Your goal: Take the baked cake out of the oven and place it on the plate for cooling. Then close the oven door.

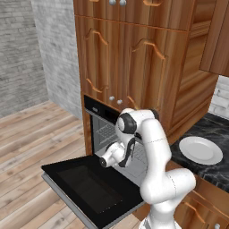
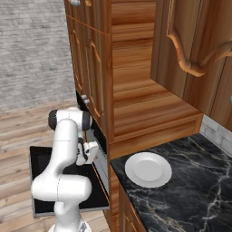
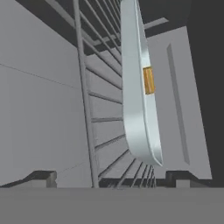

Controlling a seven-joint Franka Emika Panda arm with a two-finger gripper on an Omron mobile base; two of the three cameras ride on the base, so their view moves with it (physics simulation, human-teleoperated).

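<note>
One cake [image 3: 148, 80], one plate [image 1: 201, 150], one open claw [image 3: 113, 177].

Glossy wood cabinets [image 1: 129, 58], marbled counter [image 2: 190, 181]

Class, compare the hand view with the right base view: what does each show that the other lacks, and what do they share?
Hand view alone: the small golden-orange cake on a grey metal tray, and the open tool with its dark tips spread wide. Right base view alone: the round white plate on the black marble counter, and the lowered black oven door. Shared: the oven's grey interior.
</note>
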